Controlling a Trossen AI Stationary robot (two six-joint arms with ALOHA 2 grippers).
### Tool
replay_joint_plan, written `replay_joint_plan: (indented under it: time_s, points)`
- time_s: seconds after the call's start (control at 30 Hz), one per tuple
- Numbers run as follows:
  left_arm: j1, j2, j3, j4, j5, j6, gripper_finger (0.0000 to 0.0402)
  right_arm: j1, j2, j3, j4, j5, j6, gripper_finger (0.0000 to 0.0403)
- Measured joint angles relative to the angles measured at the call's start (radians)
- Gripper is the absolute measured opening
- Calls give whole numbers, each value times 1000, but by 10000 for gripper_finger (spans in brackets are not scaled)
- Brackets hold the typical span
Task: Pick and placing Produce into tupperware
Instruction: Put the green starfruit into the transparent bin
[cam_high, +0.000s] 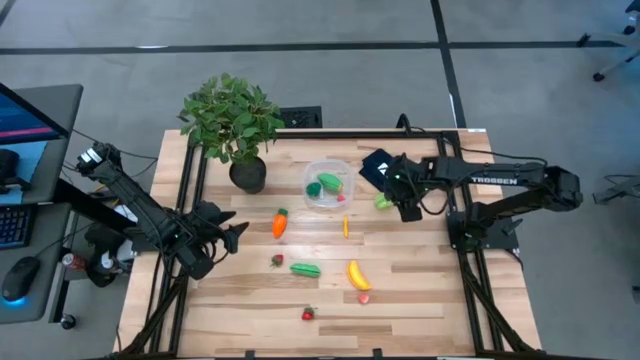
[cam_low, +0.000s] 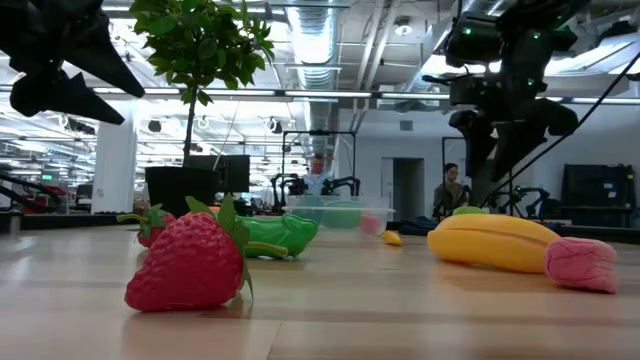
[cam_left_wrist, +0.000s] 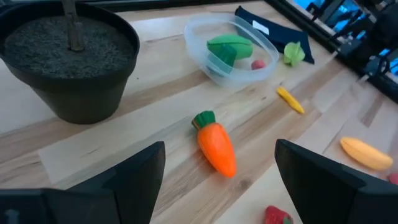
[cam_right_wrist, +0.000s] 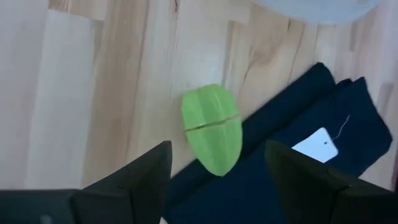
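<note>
The clear round tupperware (cam_high: 328, 186) stands mid-table and holds green pieces and a small red one (cam_left_wrist: 257, 64). A light green piece (cam_right_wrist: 212, 129) lies against the edge of the dark cloth. My right gripper (cam_high: 395, 200) hovers open above it, one finger on each side, touching nothing. My left gripper (cam_high: 235, 228) is open near the table's left edge and faces the orange carrot (cam_left_wrist: 216, 146). On the wood lie a yellow banana (cam_high: 357, 274), a small yellow piece (cam_high: 346, 227), a green piece (cam_high: 305, 269), a pink piece (cam_high: 364, 297) and two strawberries (cam_high: 277, 260), (cam_high: 308, 314).
A leafy plant in a dark pot (cam_high: 248, 175) stands at the far left of the table, close to the tupperware. The dark folded cloth with a white label (cam_right_wrist: 314, 146) lies to the right of the tupperware. People show in the room beyond the table.
</note>
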Motion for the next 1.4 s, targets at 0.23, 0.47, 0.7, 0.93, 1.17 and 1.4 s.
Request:
replay_joint_plan:
  time_s: [0.23,0.47,0.7,0.93,1.17,1.4]
  points:
    - [0,0,0,-1,-40,-3,295,-3,51,0,12,-4,-60,250]
    - [0,0,0,-2,-50,-3,295,-3,164,0,16,0,-66,250]
    - [0,0,0,-3,-50,-12,295,-1,246,0,84,0,-65,250]
    - [0,0,0,-3,-50,-21,295,6,278,-1,126,0,-65,250]
    - [0,0,0,-2,-49,-22,295,-3,277,0,157,0,-54,250]
    - [0,0,0,-2,-49,-22,295,-3,277,0,141,0,-33,220]
